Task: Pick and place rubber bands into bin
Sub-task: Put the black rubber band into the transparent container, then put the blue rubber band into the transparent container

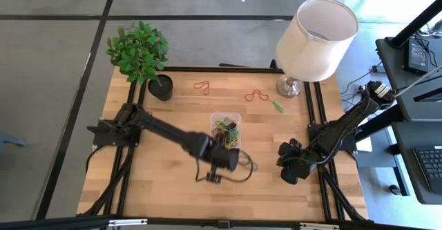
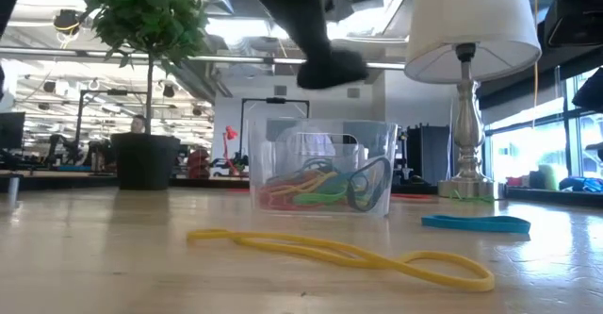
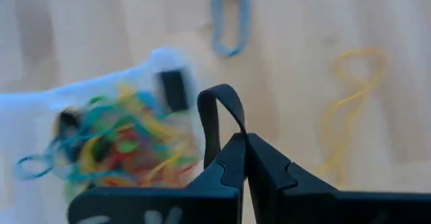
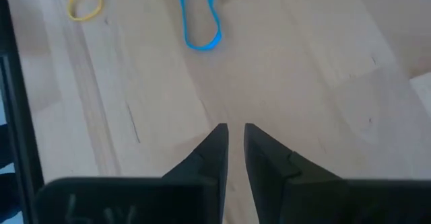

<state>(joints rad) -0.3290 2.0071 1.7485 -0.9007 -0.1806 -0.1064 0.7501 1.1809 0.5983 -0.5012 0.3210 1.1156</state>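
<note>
Foreground: yellow rubber band (image 2: pixel 349 253) is left on tabletop (image 2: pixel 94 257).
Left gripper (image 3: pixel 244 138): black band (image 3: pixel 219 113) is pinched in closed fingers, bin (image 1: pixel 226 130) just beside.
Right gripper (image 4: pixel 236 133): fingers are barely parted, empty.

Seen from above, the left end effector (image 1: pixel 228 158) covers the near end of the bin (image 1: pixel 226 117), and the rubber bands (image 1: pixel 226 131) beyond it are too tangled to count. From the left wrist, the bin just past the fingertips is blurred. In the low view, the arm above the bin is cut off by the top edge.
</note>
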